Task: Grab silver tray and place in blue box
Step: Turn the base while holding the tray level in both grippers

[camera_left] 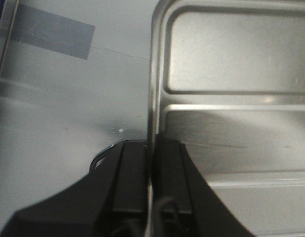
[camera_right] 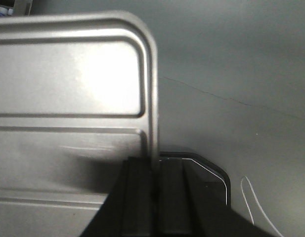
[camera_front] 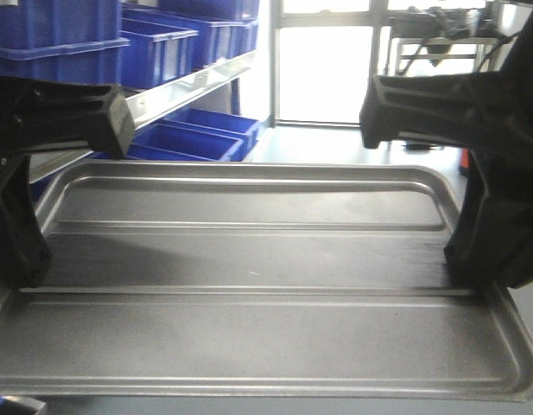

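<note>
The silver tray (camera_front: 249, 259) hangs level close in front of the front-facing camera and fills most of that view, its two long ridges running left to right. My left gripper (camera_front: 28, 272) is shut on the tray's left rim; the left wrist view shows both black fingers (camera_left: 132, 173) pinching the thin rim of the tray (camera_left: 231, 74). My right gripper (camera_front: 469, 259) is shut on the right rim, where the rim of the tray (camera_right: 68, 74) runs between its fingers (camera_right: 172, 187). I cannot tell which of the blue crates is the blue box.
Several blue crates (camera_front: 162, 39) stand on a metal rack (camera_front: 188, 86) at the back left, with more crates (camera_front: 197, 134) on the floor below. A bright window (camera_front: 326, 69) lies ahead, a little to the right. Grey floor with a tape patch (camera_left: 53, 32) shows under the tray.
</note>
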